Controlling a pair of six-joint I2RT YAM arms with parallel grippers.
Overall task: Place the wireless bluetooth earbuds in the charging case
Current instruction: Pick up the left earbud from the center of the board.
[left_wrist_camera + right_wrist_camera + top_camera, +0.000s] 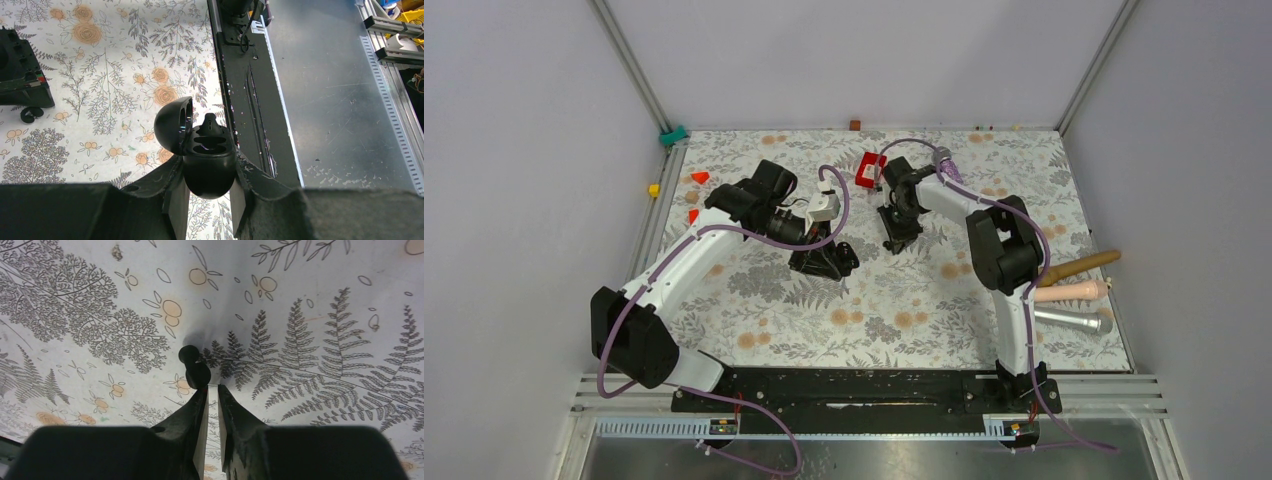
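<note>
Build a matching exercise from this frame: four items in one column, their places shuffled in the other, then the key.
Items
1. charging case
2. loose earbud
3. red block
4. silver microphone

Places
A. at the right edge of the table
B. lying on the table, just off the tips of the right end effector
C. toward the table's far edge
D. clamped in the left end effector, lid open

Pairs: 1-D, 2-B, 3-C, 4-A
</note>
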